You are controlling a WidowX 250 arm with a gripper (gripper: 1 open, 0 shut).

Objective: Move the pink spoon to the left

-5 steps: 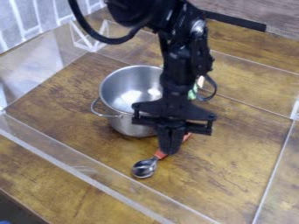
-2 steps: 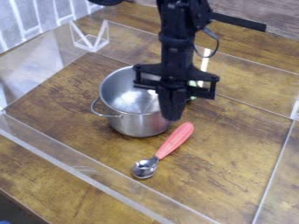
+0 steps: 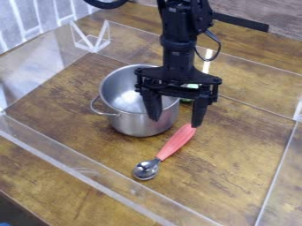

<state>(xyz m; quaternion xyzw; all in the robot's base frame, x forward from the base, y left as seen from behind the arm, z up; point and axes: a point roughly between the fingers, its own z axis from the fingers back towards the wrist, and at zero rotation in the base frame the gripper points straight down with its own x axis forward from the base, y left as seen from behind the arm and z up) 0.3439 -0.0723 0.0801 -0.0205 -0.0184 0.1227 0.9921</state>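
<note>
1. Hovering above the pot (image 3: 127,117) and spoon, the gripper (image 3: 176,116) has its jaws spread apart, released.
2. Lying on the table (image 3: 236,177), the pink spoon (image 3: 169,151) rests just beside the pot.

Gripper (image 3: 176,116) was found raised above the spoon (image 3: 167,151), its jaws spread wider; the pink handle, previously hidden beneath it, had become exposed below.

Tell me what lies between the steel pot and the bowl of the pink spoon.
Only bare wooden tabletop shows between the pot and the bowl of the pink spoon, as seen in the camera view.
</note>
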